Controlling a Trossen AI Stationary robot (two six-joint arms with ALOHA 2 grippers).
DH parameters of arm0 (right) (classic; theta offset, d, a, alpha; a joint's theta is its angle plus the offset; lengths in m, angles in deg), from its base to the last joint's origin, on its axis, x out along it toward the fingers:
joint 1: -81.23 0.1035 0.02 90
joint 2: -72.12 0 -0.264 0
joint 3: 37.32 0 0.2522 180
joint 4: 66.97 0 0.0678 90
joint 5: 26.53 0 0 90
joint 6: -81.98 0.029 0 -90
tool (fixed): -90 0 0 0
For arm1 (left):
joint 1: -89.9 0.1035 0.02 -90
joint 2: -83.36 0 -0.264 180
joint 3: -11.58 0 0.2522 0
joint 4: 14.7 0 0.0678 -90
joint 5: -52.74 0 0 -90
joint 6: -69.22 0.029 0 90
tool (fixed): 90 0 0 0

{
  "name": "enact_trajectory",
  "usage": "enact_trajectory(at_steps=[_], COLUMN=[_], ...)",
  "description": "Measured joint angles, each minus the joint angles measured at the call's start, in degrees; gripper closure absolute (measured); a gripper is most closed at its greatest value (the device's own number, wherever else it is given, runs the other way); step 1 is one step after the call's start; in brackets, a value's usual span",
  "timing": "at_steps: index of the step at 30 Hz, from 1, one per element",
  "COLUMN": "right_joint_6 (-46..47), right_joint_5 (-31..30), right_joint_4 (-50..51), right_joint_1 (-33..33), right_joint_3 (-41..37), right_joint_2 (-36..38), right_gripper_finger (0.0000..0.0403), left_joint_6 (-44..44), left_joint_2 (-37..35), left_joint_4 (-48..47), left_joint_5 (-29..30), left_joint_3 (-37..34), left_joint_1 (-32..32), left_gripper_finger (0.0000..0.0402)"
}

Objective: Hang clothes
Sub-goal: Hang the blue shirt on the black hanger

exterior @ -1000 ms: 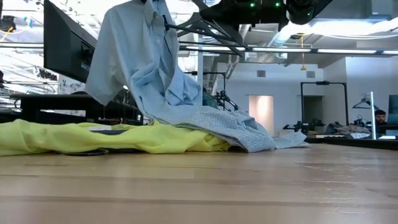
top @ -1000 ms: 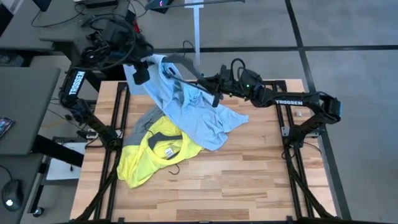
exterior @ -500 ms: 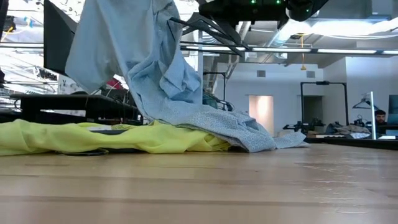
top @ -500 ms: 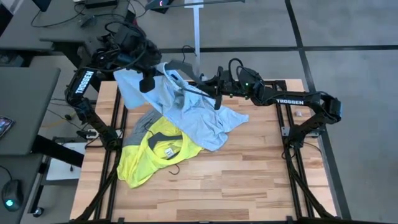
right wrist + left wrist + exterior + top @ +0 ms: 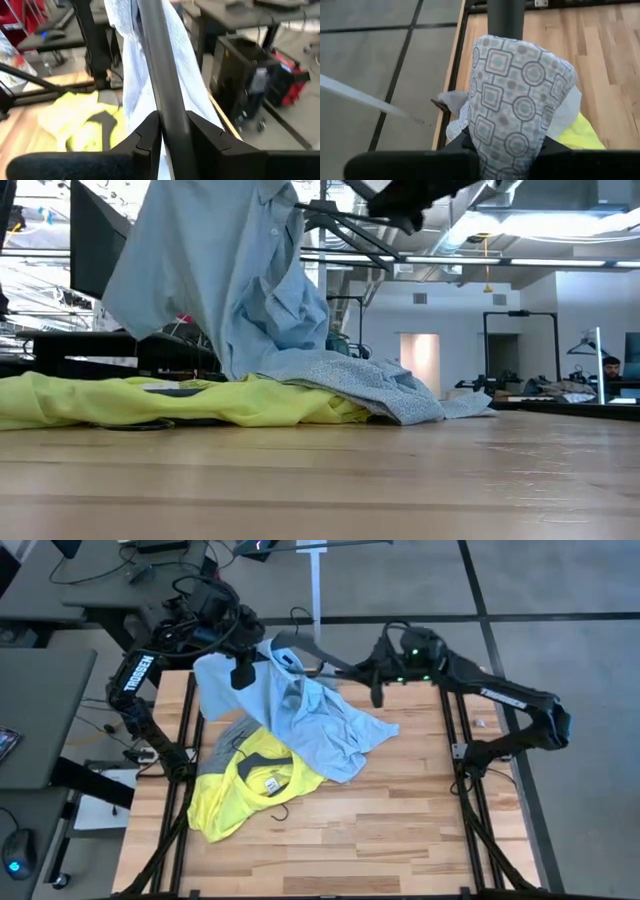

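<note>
— Wooden table [image 5: 400, 830] from above: where is the clothing?

— My light-blue shirt [image 5: 310, 720] is half off the boards. Its upper part hangs from my left gripper [image 5: 240, 670] over the table's 11 o'clock corner, and the rest trails down toward the centre, spread on the wood. From table height it drapes as a tall curtain with its lower end crumpled on the surface.

— And your left fingers?

— Pressed together on a fold of that shirt. In my left wrist view, cloth printed with circles and squares bulges up between them.

— What lies beside it?

— The yellow T-shirt [image 5: 245, 790] lies flat at about 8 o'clock from the centre, its 1 o'clock edge tucked under the blue shirt's hem. Its own grey shoulder panel [image 5: 235, 735] peeks out at its 12 o'clock, partly covered by the blue shirt.

— Your right side?

— My right gripper [image 5: 377, 690] is raised near the table's 12 o'clock edge, at 3 o'clock from the left one. The hanger [image 5: 320, 655] reaches from it toward 9 o'clock, to the shirt's collar. In my right wrist view, my fingers [image 5: 145, 132] sit parted on both sides of its grey bar.

— Beyond the table?

— Grey floor with dark seams, and desks at 9 and 11 o'clock.
</note>
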Motion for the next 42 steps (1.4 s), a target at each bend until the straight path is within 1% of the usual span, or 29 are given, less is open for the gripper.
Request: enact_trajectory(at_steps=[2,4,7,10,12,14,16,19,22,24,27,30,34,36,37,39,42], right_joint_6=[1.2,2.4,3.5,6.2,8.7,10.5,10.5,8.7,4.7,1.5,-2.1,-3.1,-1.3,-2.7,-3.9,-5.6,-3.5], right_joint_5=[0.4,0.8,0.6,0.2,-0.3,-0.5,1.1,2.6,2.7,2.5,-0.7,-3.0,-2.8,-2.4,-2.7,-5.5,-7.7], right_joint_4=[4.8,7.0,5.6,1.6,-1.2,-2.2,-2.4,-3.5,-3.6,-2.7,1.1,6.0,6.0,7.0,8.4,13.7,21.9], right_joint_1=[-1.6,-2.3,-2.0,-1.0,-0.1,0.5,1.0,1.2,1.1,0.8,-0.2,-2.4,-4.6,-4.9,-4.9,-6.0,-9.2], right_joint_3=[0.0,0.0,-0.2,-0.4,-0.4,-0.2,1.1,3.4,6.0,7.7,10.9,14.6,16.9,17.7,18.1,18.4,17.5], right_joint_2=[1.9,3.1,3.4,2.6,1.5,0.7,0.2,0.3,0.3,0.3,0.3,0.4,0.5,0.5,0.5,0.8,0.8], right_gripper_finger=[0.0330,0.0330,0.0329,0.0314,0.0291,0.0259,0.0224,0.0177,0.0149,0.0143,0.0142,0.0142,0.0143,0.0143,0.0143,0.0143,0.0143], left_joint_6=[-0.8,-1.1,-1.2,-1.3,-1.0,-0.3,0.0,-0.2,-0.1,0.7,1.2,0.0,1.3,1.5,1.4,1.0,0.5], left_joint_2=[0.2,0.2,0.3,0.6,0.7,0.8,0.9,0.9,0.9,0.9,1.0,1.0,0.6,0.9,1.0,1.0,0.0], left_joint_4=[0.9,1.5,1.8,2.6,3.1,3.3,3.4,4.5,5.5,5.6,5.5,5.0,5.0,5.0,5.0,4.7,5.3], left_joint_5=[-0.1,-0.2,-1.0,-1.5,-1.1,-1.1,-1.1,-0.9,-0.7,0.0,1.0,3.3,1.8,1.0,0.6,-0.3,-1.4], left_joint_3=[0.0,-0.1,-0.1,0.1,0.2,0.2,0.2,0.2,0.2,0.2,0.2,0.2,0.1,0.1,0.1,0.1,0.1], left_joint_1=[-0.3,-0.3,-0.3,0.0,0.1,0.7,1.1,1.9,2.8,2.8,3.0,3.5,3.9,3.9,4.0,4.1,4.0], left_gripper_finger=[0.0370,0.0370,0.0370,0.0370,0.0370,0.0371,0.0371,0.0371,0.0371,0.0371,0.0371,0.0375,0.0376,0.0376,0.0376,0.0376,0.0376])
